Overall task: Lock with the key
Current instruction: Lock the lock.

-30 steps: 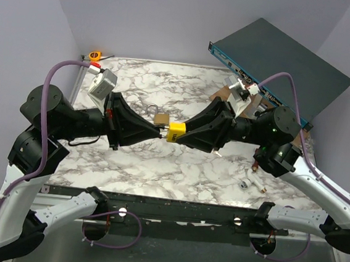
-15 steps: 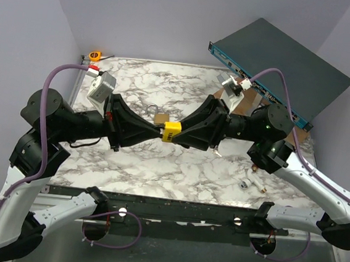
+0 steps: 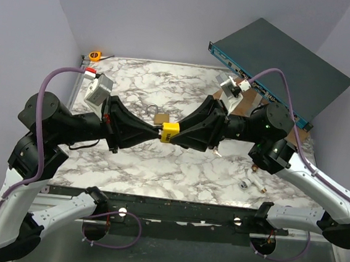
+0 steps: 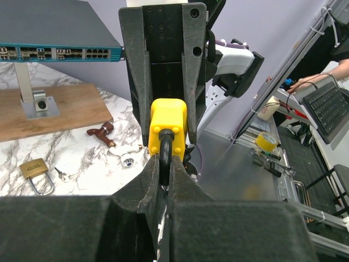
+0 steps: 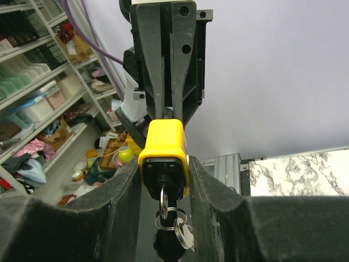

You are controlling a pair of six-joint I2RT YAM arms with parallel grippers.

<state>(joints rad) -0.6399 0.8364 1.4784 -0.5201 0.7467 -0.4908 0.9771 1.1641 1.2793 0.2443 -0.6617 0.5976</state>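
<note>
A yellow padlock (image 3: pixel 170 131) hangs in mid-air over the middle of the marble table (image 3: pixel 159 166), held between both grippers. My left gripper (image 3: pixel 157 128) is shut on its black shackle (image 4: pixel 165 153), with the yellow body (image 4: pixel 168 117) just past the fingertips. My right gripper (image 3: pixel 179 134) is shut on the yellow body (image 5: pixel 163 146), a finger on each side. A key (image 5: pixel 164 201) on a ring sits in the keyhole on the body's underside and hangs between the right fingers (image 5: pixel 122 196). The left gripper also shows in the right wrist view (image 5: pixel 166 65).
A brass padlock (image 3: pixel 161 118) with small keys lies on the table just behind the grippers. A network switch (image 3: pixel 281 61) stands on a wooden board (image 4: pixel 49 109) at the back right. A brown-handled tool (image 3: pixel 256 167) and a small white part (image 3: pixel 244 183) lie front right. An orange tape measure (image 3: pixel 95 55) sits back left.
The yellow padlock and the right gripper have shifted slightly left. The right arm has moved slightly inward. Both grippers keep their hold.
</note>
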